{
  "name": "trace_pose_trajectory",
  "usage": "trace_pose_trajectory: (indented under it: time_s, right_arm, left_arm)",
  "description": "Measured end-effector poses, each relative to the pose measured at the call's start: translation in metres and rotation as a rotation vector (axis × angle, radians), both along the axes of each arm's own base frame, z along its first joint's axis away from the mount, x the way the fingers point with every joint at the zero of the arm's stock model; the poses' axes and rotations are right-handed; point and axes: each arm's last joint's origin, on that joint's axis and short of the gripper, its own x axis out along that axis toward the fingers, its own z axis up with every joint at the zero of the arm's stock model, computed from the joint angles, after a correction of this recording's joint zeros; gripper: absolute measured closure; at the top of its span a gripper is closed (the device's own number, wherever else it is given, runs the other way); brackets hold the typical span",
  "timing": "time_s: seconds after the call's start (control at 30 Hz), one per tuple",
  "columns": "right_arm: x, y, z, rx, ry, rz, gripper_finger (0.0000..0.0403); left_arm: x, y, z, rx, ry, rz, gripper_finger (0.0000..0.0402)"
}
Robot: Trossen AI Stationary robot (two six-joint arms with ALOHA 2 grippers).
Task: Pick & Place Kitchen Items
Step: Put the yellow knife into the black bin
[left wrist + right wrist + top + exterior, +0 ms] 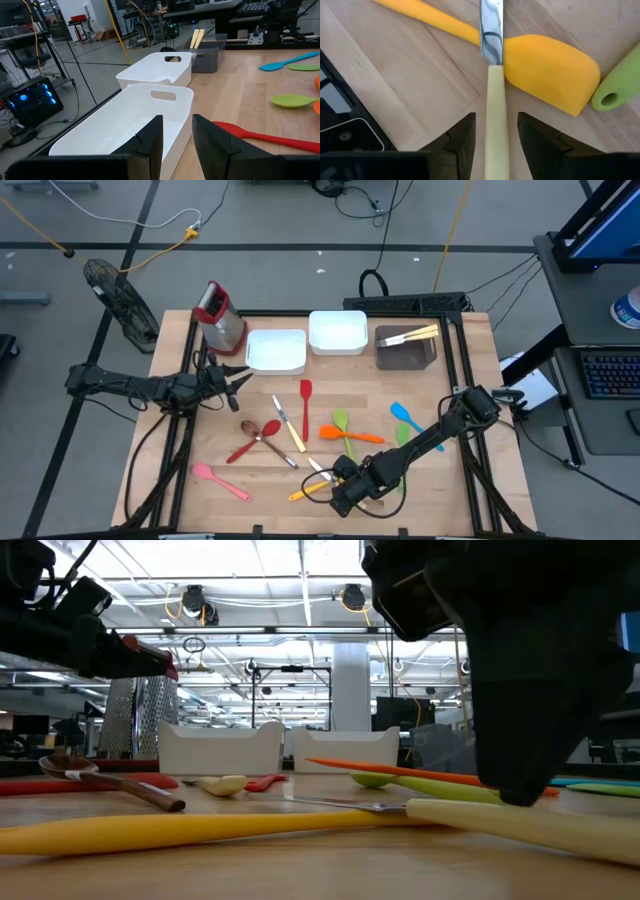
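between the right end effector [495, 137] fingers, pale knife handle [496, 120], fingers apart, untouched

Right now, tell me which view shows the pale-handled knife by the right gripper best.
Right wrist view: the knife runs between the right gripper fingers, over the yellow spatula. Low view shows its handle; high view barely; left wrist, nothing.

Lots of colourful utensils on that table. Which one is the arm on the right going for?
The pale-handled knife lying across the yellow spatula near the table's front edge. Its handle sits between the open fingers of the right gripper; the other utensils lie farther off.
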Motion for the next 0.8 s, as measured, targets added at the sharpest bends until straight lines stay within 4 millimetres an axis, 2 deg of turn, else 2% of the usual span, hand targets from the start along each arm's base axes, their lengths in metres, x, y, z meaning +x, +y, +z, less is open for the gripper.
trace_pose_trajectory:
  time_s: [0.3, 0.53, 0.8]
  right_arm:
    - [0.001, 0.001, 0.001, 0.008, -0.015, 0.001, 0.0261]
    - [0.005, 0.004, -0.022, 0.010, 0.035, -0.001, 0.0261]
    - [0.004, 0.004, -0.034, -0.016, 0.073, -0.074, 0.0261]
  left_arm:
    - [0.000, 0.000, 0.000, 0.028, 0.015, -0.004, 0.0295]
    - [0.000, 0.000, 0.000, 0.047, 0.026, -0.008, 0.0295]
    - [0.000, 0.000, 0.000, 0.048, 0.026, -0.008, 0.0295]
